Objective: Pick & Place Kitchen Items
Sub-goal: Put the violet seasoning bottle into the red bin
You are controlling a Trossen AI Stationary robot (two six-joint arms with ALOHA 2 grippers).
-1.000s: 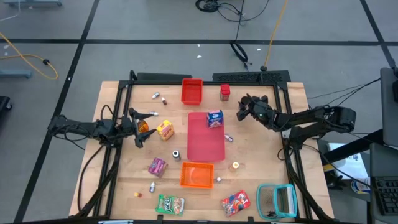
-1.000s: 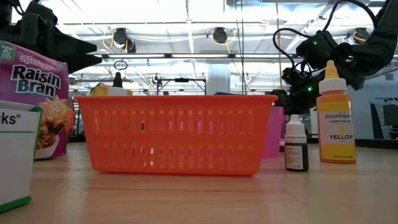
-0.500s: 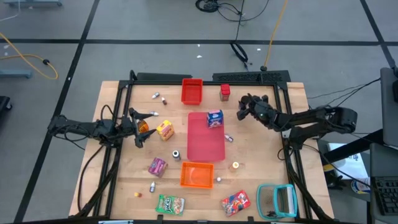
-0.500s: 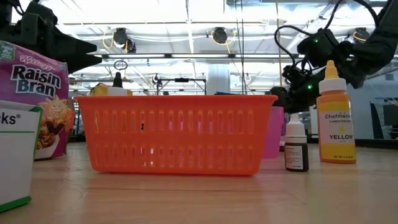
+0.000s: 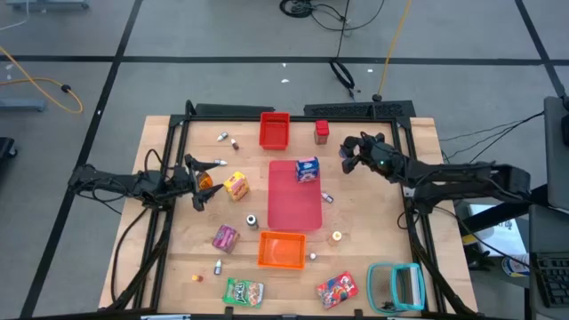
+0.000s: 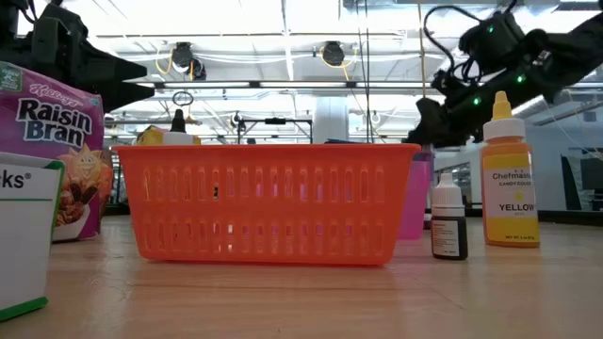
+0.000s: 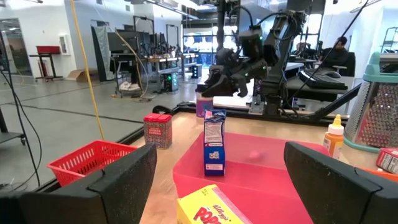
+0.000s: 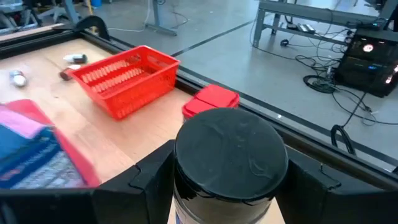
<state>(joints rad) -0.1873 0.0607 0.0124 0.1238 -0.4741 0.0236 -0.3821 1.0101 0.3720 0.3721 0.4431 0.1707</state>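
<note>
High view: we see our right gripper near the table's far right edge. Right wrist view: its fingers clamp a dark-lidded jar. Left wrist view: our left gripper gapes wide, empty.

Light wooden table carrying a flat red mat at centre; orange plastic basket just nearer, red plastic basket beyond, yellow carton left.
</note>
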